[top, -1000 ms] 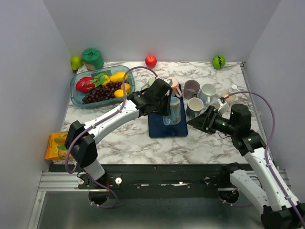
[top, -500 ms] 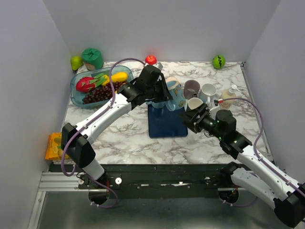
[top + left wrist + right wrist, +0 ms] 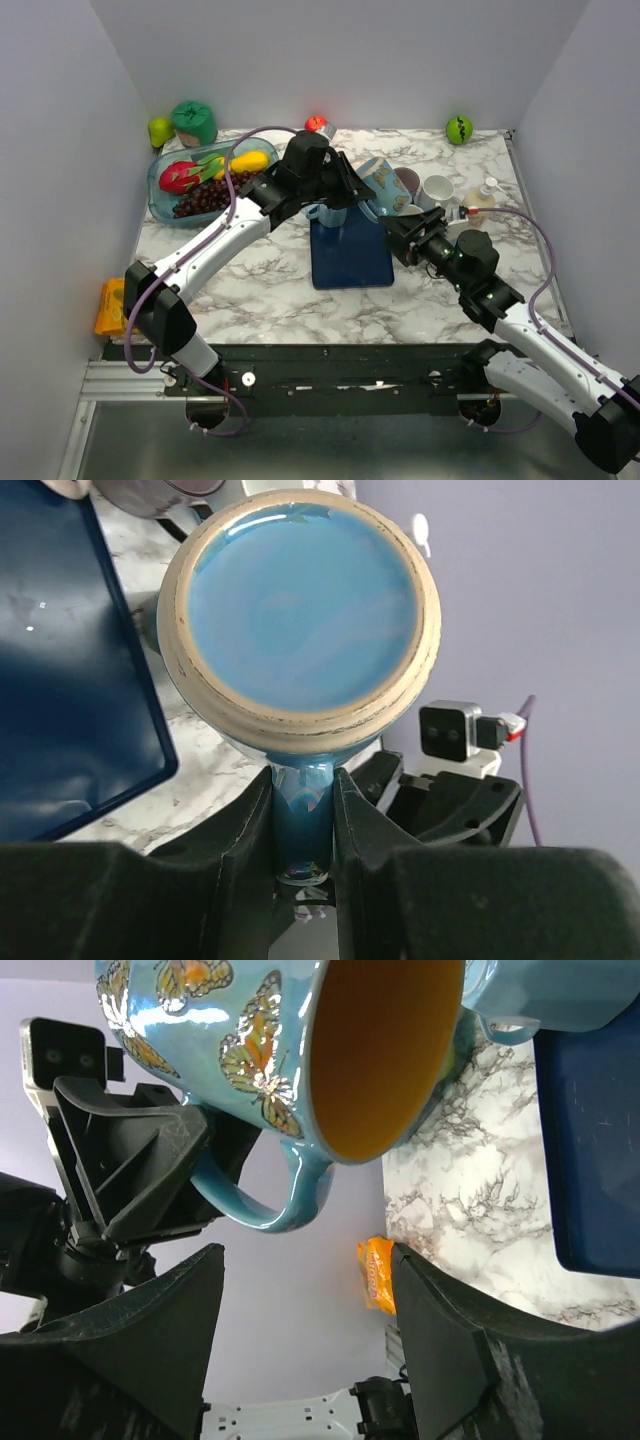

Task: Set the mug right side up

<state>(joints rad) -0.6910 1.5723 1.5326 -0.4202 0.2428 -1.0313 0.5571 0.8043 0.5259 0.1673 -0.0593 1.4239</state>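
A light blue butterfly mug (image 3: 383,187) is held in the air above the far right corner of the dark blue mat (image 3: 350,255). It lies on its side with its mouth toward the right arm. My left gripper (image 3: 345,192) is shut on its handle (image 3: 301,818); the left wrist view shows its blue underside (image 3: 300,610). The right wrist view looks into its orange inside (image 3: 385,1050). My right gripper (image 3: 402,238) is open and empty just below and right of the mug, its fingers (image 3: 150,1320) apart.
Several other mugs (image 3: 437,191) stand behind and right of the mat, one light blue mug (image 3: 322,211) on the mat's far edge. A tray of fruit (image 3: 210,178) sits at the back left. An orange packet (image 3: 112,305) lies at the near left edge.
My left gripper has lifted the butterfly mug off the mat and tipped it onto its side, moving it up and right. My right gripper has moved left toward the mug.
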